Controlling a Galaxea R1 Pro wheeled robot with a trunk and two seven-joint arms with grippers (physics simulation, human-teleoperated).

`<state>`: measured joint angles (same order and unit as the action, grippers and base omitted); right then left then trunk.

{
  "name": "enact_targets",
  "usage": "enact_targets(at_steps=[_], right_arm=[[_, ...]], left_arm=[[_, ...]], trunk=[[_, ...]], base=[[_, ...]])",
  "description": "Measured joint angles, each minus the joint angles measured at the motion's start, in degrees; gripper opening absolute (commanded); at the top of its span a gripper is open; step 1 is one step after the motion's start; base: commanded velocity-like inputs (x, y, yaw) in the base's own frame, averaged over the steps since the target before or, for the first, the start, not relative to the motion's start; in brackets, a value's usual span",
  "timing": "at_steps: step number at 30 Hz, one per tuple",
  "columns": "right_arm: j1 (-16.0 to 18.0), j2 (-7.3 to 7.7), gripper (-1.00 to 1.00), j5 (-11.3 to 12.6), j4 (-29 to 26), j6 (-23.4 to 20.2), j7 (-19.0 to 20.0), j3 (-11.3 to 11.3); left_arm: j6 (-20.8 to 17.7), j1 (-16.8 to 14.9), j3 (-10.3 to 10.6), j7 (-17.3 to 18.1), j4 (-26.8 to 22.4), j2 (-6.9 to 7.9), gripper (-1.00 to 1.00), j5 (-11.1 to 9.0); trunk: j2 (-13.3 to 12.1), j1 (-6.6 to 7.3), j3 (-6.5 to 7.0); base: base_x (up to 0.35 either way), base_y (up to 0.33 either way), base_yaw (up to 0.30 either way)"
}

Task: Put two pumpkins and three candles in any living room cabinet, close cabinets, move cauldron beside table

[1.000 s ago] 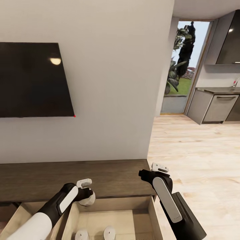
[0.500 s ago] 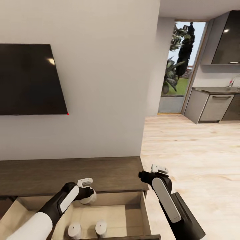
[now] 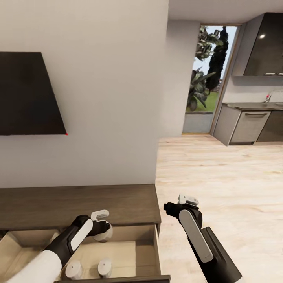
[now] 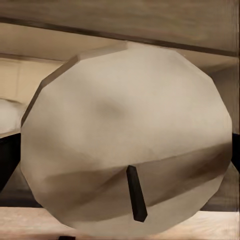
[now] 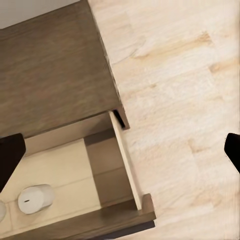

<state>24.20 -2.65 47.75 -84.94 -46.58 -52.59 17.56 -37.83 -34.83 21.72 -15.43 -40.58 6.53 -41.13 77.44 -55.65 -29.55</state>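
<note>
The dark-brown cabinet [image 3: 78, 203] stands against the wall with its right-hand drawer [image 3: 146, 251] pulled open. Two grey-beige candles [image 3: 74, 270] [image 3: 104, 268] stand upright on the drawer's floor. My left gripper [image 3: 103, 228] is shut on a third candle [image 3: 104, 233], held over the back of the drawer; in the left wrist view this candle [image 4: 125, 145] shows end-on with its dark wick. My right gripper [image 3: 169, 207] hangs open and empty over the drawer's right corner, its fingertips [image 5: 10, 155] wide apart above the drawer [image 5: 125, 165] and the bare floor. Pumpkins, cauldron and table are out of view.
A black television [image 3: 27, 94] hangs on the wall above the cabinet. Pale wooden floor [image 3: 220, 184] runs to the right toward a glass door [image 3: 204, 78] and grey kitchen cupboards [image 3: 251, 125].
The whole picture has slid left, so the camera has moved sideways to the right. Both arms keep their places in the view; the candle stays in the left gripper.
</note>
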Motion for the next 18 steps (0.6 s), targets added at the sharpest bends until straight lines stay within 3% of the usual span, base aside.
enact_targets(at_steps=[18], right_arm=[[0.0,0.0,1.0,0.0,0.0,0.02,0.0,0.05]], left_arm=[[0.05,0.0,0.03,-0.1,0.0,-0.23,-1.0,0.26]], trunk=[[0.0,-0.01,0.0]], base=[[0.011,-0.337,0.0]])
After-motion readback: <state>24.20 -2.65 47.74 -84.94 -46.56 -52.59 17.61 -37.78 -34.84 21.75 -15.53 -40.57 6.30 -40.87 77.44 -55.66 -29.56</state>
